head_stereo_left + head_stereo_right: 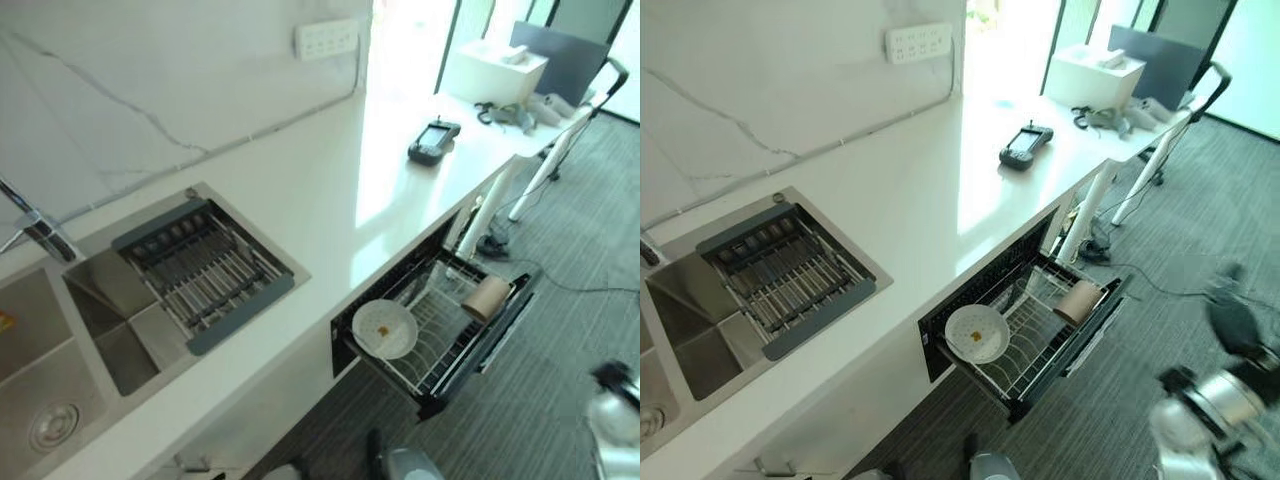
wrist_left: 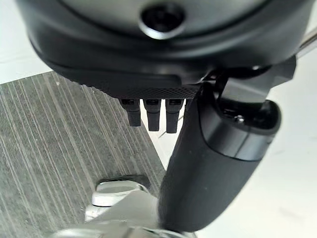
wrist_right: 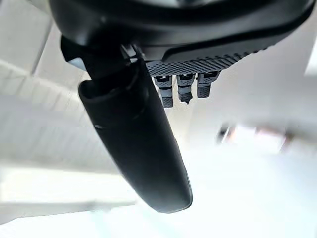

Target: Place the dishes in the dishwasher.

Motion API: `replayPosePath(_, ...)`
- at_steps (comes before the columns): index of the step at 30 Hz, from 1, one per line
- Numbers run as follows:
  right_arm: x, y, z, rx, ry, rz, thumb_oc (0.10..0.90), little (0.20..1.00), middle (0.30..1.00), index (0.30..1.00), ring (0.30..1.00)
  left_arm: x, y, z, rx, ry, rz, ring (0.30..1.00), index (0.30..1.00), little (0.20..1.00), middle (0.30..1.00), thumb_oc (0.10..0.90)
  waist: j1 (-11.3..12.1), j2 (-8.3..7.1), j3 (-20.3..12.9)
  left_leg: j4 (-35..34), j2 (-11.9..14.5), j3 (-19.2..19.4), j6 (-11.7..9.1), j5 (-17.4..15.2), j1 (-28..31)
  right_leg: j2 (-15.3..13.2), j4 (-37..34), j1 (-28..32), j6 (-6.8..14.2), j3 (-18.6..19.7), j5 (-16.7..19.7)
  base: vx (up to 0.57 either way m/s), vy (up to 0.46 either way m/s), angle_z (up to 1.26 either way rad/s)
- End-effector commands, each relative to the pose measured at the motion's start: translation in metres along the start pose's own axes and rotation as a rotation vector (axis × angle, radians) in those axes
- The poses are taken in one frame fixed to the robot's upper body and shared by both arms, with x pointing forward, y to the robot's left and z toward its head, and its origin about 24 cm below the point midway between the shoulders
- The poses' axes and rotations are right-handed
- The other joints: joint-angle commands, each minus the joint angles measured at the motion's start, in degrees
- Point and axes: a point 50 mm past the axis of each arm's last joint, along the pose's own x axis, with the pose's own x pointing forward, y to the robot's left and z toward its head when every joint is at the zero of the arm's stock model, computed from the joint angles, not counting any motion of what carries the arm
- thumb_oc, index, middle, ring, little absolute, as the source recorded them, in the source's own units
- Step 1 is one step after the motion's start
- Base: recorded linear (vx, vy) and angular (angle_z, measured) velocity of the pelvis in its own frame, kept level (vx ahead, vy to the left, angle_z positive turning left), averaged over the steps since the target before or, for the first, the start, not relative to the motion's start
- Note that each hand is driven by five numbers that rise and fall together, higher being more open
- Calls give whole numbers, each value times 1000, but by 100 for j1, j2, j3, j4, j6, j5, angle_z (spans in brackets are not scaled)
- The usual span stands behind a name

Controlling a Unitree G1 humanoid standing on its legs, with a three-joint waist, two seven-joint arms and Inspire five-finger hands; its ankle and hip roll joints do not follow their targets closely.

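Note:
The dishwasher drawer (image 1: 497, 338) under the counter stands pulled out over the floor. In its wire rack (image 1: 1032, 352) a white plate (image 1: 384, 328) with a small stain leans at the near end. A brown cup (image 1: 486, 297) lies on its side at the far end. My right hand (image 1: 1236, 322) is raised above counter height, right of the drawer and apart from it. In the right wrist view its thumb (image 3: 136, 144) and fingers (image 3: 184, 88) are straight and hold nothing. My left hand's thumb (image 2: 213, 163) and fingers (image 2: 153, 113) are straight too, above grey floor, empty.
A white counter (image 1: 320, 200) holds a black handheld device (image 1: 433, 141) and a white box (image 1: 495, 70) further back. A steel sink (image 1: 60, 350) with a dark-framed drain rack (image 1: 200, 270) and a tap (image 1: 35, 230) sits at the left. Grey carpet surrounds the drawer.

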Motion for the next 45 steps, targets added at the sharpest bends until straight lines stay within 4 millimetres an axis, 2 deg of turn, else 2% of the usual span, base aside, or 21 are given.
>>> replayPosePath(1, 20, -1, 9, 124, 19, -146, 800, 900, 900, 900, 900, 2, 4, 15, 30, -59, -10, 900, 900, 900, 900, 800, -144, 253, 393, 52, -24, 301, 455, -1105, 511, -91, 666, 635, 174, 149, -1608, 66, -83, -17)
replayPosePath(4, 17, -37, -45, -124, 217, -231, 800, 900, 900, 900, 900, 4, 8, 23, 35, -61, -4, 900, 900, 900, 900, 800, -152, 240, 464, 52, -12, 326, 451, -1073, 506, -70, 746, 573, 132, 81, -1601, 49, -89, -10)
replayPosePath(6, 10, -42, -61, -223, 270, -166, 800, 900, 900, 900, 900, 4, 5, 28, 35, -68, -9, 900, 900, 900, 900, 800, -122, 243, 518, 52, -20, 297, 436, -1035, 462, -71, 808, 514, 97, 40, -1611, 8, -68, -3)
replayPosePath(9, -1, -35, -74, -331, 293, -46, 800, 900, 900, 900, 900, 5, 0, 35, 24, -91, -27, 900, 900, 900, 900, 800, -71, 260, 634, 52, -62, 226, 423, -969, 360, -83, 916, 400, 34, 6, -1647, -33, -35, -4)
replayPosePath(11, -11, -22, -79, -389, 288, 56, 800, 900, 900, 900, 900, 5, -8, 47, 1, -133, -56, 900, 900, 900, 900, 800, 9, 301, 812, 52, -94, 158, 395, -880, 216, -117, 1058, 245, -23, -61, -1683, -121, -23, 1)
replayPosePath(14, -19, 0, -77, -425, 243, 181, 800, 900, 900, 900, 900, 4, -19, 65, -31, -203, -100, 900, 900, 900, 900, 800, 102, 361, 1078, 52, -156, 100, 383, -775, 31, -176, 1271, 38, -95, -149, -1745, -150, -1, 21)
replayPosePath(16, -27, 27, -70, -424, 182, 298, 800, 900, 900, 900, 900, 1, -30, 84, -45, -266, -132, 900, 900, 900, 900, 800, 252, 413, 1389, 52, -242, 16, 383, -588, -241, -281, 1668, -321, -175, -227, -1806, -231, 20, 45)
replayPosePath(20, -35, 50, -62, -399, 130, 397, 800, 900, 900, 900, 900, 0, -34, 89, -48, -277, -129, 900, 900, 900, 900, 800, 409, 436, 1633, 59, -329, -60, 392, -440, -443, -383, 2012, -582, -238, -332, -1869, -122, -20, 40)
replayPosePath(24, -39, 83, -41, -357, -1, 492, 800, 900, 900, 900, 900, 0, -31, 91, -32, -282, -113, 900, 900, 900, 900, 800, 624, 484, 1888, 459, -424, -218, 440, -436, -917, -491, 2591, -1002, -307, -433, -1989, -103, -6, 53)
replayPosePath(30, -29, 120, -3, -270, -187, 554, 800, 900, 900, 900, 900, 2, -25, 86, -6, -258, -96, 900, 900, 900, 900, 800, 890, 560, 1905, 728, -508, -384, 486, -404, -1462, -680, 3132, -1501, -370, -546, -2140, -29, 36, 20)
replayPosePath(31, -26, 127, 5, -258, -232, 565, 800, 900, 900, 900, 900, 2, -24, 85, -4, -257, -99, 900, 900, 900, 900, 800, 926, 574, 1905, 725, -514, -400, 488, -382, -1529, -695, 3178, -1572, -369, -556, -2150, -22, 91, 15)
replayPosePath(32, -21, 137, 22, -225, -301, 580, 800, 900, 900, 900, 900, 1, -25, 86, 6, -261, -106, 900, 900, 900, 900, 800, 999, 594, 1905, 703, -539, -437, 493, -334, -1633, -720, 3231, -1673, -366, -576, -2157, -17, 101, 17)
replayPosePath(36, -11, 159, 63, -137, -449, 588, 800, 900, 900, 900, 900, 0, -24, 91, 6, -278, -116, 900, 900, 900, 900, 800, 1194, 617, 1905, 648, -589, -517, 506, -257, -1827, -764, 3312, -1828, -347, -639, -2176, 6, 93, 13)
replayPosePath(39, -2, 169, 88, -103, -531, 595, 800, 900, 900, 900, 900, -1, -24, 98, 7, -295, -127, 900, 900, 900, 900, 800, 1326, 632, 1905, 618, -614, -572, 500, -190, -1962, -789, 3363, -1923, -328, -695, -2178, 19, 81, 9)
replayPosePath(45, 21, 192, 149, -56, -701, 571, 800, 900, 900, 900, 900, -4, -25, 114, -9, -356, -162, 900, 900, 900, 900, 800, 1683, 702, 1905, 451, -667, -720, 472, 25, -2205, -864, 3387, -2053, -290, -875, -2163, 34, 60, 20)
